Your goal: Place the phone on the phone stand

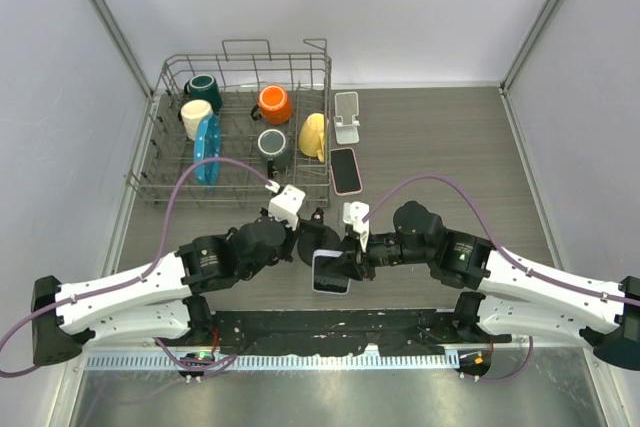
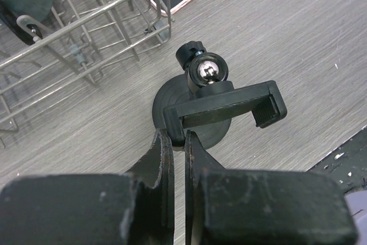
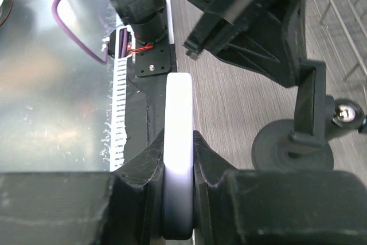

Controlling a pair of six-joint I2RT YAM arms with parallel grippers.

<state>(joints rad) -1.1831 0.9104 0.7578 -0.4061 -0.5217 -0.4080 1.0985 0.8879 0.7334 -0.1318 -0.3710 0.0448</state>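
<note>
Tabletop (image 1: 440, 137), near edge: left jaws pinched shut on the black phone stand (image 2: 221, 104). Right jaws clamp the phone (image 3: 179, 136) by its flat faces, just beside it. We judge the phone stiff, slick and light; a face grip suits it.

Left tool (image 2: 176, 144) pinched shut on the phone stand (image 2: 229, 100); right tool (image 3: 179, 142), facing it, clamps the phone (image 3: 179, 98).

right gripper (image 3: 178, 142): pinching the phone (image 3: 179, 98) by its faces, edge up | phone stand (image 3: 291, 152): held up over the table (image 3: 229, 104) | left arm (image 3: 252, 21): holding it
</note>
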